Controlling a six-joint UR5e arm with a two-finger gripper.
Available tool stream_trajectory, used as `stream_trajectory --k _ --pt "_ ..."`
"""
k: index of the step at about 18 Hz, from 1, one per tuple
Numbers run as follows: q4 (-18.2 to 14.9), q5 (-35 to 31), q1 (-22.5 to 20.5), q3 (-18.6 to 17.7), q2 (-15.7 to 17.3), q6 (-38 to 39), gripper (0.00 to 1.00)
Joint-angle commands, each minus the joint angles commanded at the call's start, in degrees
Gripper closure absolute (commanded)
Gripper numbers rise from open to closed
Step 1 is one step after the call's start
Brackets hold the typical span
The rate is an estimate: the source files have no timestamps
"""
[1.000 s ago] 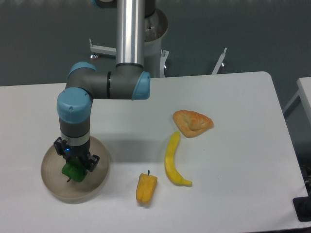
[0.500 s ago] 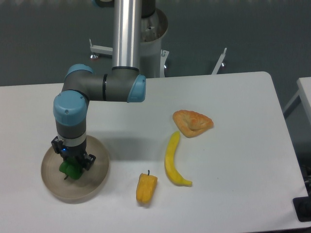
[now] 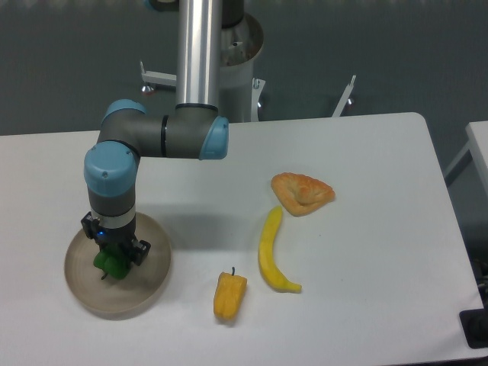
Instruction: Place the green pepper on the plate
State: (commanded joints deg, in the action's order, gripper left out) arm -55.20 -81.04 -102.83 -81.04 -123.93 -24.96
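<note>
White table point(image 3: 366, 152) w/ a tan plate point(image 3: 149, 286) on the left side. Gripper point(image 3: 114, 255) sits over the plate, jaws opening to release the green pepper point(image 3: 110, 264) (stem pointing down).

This looks like a robotics lab or test cell, not a home or kitchen. A grey-and-blue industrial robot arm point(image 3: 145, 141) rises from a thick metal column point(image 3: 200, 53) fixed behind a plain white table point(image 3: 366, 183). The backdrop is a bare dark grey floor, with white metal frame legs point(image 3: 345, 95) showing past the table's far edge. The things laid out read as glossy toy food set well apart: a yellow banana point(image 3: 271, 252), a yellow-orange pepper point(image 3: 229, 294), a croissant-like pastry point(image 3: 302, 192), and a beige plate point(image 3: 149, 286). A second white surface point(image 3: 479, 149) shows at the right edge.
</note>
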Motion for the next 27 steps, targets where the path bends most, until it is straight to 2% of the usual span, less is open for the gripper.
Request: stream_trajectory --k 1,5,8,12,14,15,20,24,27 --pt "0.00 0.00 0.00 0.09 0.09 0.00 0.00" --pt "-0.52 -0.17 -0.96 0.88 1.84 -0.96 0.00" --pt "-1.49 -0.35 -5.00 0.71 4.65 -6.22 0.00" --pt "-7.28 -0.44 -11.32 2.63 6.06 -16.15 0.00" --pt "-10.01 -0.87 -14.40 4.82 5.80 -21.24 0.00" --pt "-10.37 -1.75 -15.28 5.27 5.80 -23.71 0.00" --pt "-10.46 -7.81 -20.38 6.76 5.10 -35.14 0.00" --pt "-10.63 -12.46 -22.06 10.36 2.56 -39.89 0.00" --pt "-10.20 -14.59 -22.67 10.72 1.50 -42.01 0.00"
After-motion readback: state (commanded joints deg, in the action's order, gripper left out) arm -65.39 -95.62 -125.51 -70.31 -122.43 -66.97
